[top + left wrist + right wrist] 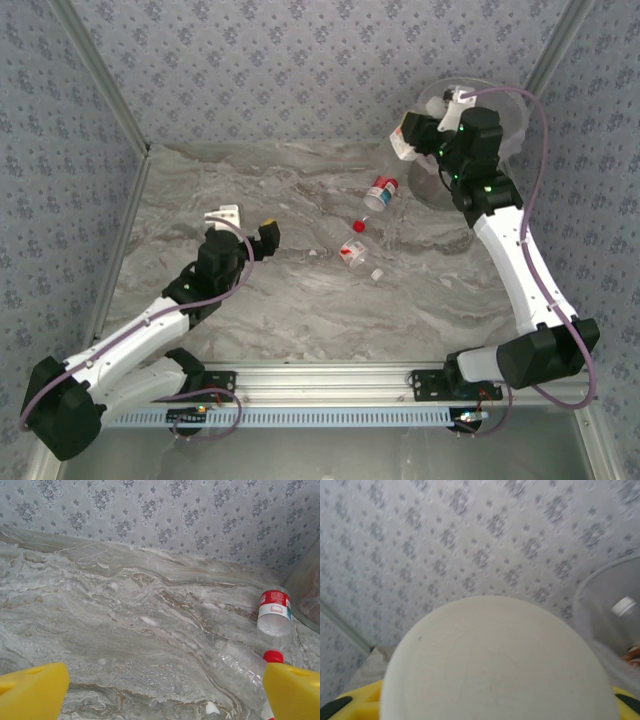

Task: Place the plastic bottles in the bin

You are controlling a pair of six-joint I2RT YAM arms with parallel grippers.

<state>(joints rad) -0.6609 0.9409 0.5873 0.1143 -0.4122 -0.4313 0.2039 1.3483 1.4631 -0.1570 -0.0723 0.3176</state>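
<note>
The left gripper (165,692) hangs with jaws wide apart over the marble table (280,320) well left of the bin (512,112), red-capped clear plastic bottles (380,193) lie nearer the bin, and the right gripper (408,140) clamps a white bottle (495,665) just left of the bin's rim.

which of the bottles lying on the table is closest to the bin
The red-labelled bottle farther back of the two, just left of the bin. The other one lies closer to the arms' bases.

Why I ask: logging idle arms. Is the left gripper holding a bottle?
No, the left gripper has its yellow fingers wide apart, gripping nothing, while the bottles lie ahead on the table.
</note>
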